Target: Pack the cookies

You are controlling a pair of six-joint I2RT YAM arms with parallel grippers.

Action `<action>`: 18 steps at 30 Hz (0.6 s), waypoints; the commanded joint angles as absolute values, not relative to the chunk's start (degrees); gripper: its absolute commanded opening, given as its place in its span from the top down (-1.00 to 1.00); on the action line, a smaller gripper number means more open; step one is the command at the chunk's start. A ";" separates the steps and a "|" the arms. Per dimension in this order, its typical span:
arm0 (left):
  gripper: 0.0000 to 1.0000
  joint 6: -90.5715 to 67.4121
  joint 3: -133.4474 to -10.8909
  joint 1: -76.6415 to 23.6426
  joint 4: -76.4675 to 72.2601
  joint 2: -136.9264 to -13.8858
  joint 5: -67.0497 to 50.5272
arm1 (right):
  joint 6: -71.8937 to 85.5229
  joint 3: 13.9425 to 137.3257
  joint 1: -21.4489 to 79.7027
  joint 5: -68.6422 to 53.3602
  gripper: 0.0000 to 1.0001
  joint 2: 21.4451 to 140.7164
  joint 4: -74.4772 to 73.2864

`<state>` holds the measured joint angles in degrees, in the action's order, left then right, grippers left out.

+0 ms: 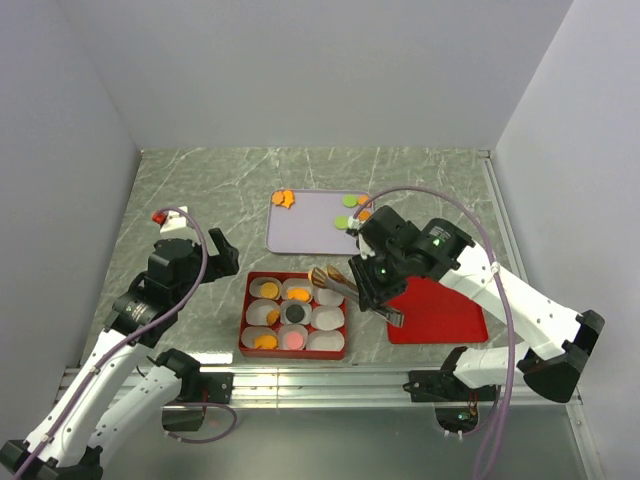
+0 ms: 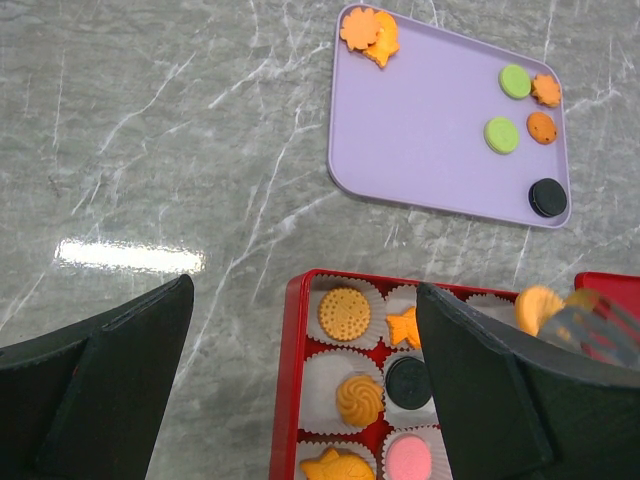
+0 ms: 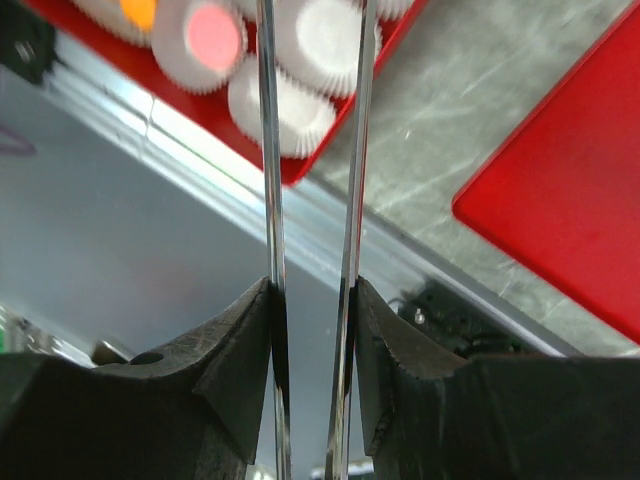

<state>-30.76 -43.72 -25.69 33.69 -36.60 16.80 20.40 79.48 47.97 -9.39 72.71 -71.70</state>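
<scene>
Tongs (image 1: 335, 282), clamped in the right gripper (image 3: 312, 330), pinch an orange cookie (image 2: 538, 306) above the far-right corner of the red box (image 1: 245, 318). Left gripper (image 2: 305, 330) hangs wide open, empty, left of it.

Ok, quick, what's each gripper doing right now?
Left gripper: open, holding nothing.
Right gripper: shut on thin metal tongs, with a round orange cookie at their tips.

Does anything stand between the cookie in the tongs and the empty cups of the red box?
Nothing visible does. The tongs hold the cookie over the red box's far right corner, and the empty cups of the right column lie open.
</scene>
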 commanded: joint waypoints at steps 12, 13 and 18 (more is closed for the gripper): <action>-0.99 -30.50 -44.38 -25.93 32.43 -35.95 16.70 | 22.15 74.27 51.06 -3.43 0.34 70.22 -70.75; -0.99 -30.50 -44.38 -25.93 32.43 -35.95 16.70 | 22.06 74.35 51.06 -3.25 0.33 70.40 -70.75; -0.99 -30.59 -44.38 -25.93 32.52 -35.77 16.96 | 21.71 74.53 50.98 -3.25 0.27 71.10 -70.49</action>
<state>-30.76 -43.72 -25.69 33.69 -36.47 16.80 22.04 73.93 50.76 -4.49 71.70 -71.77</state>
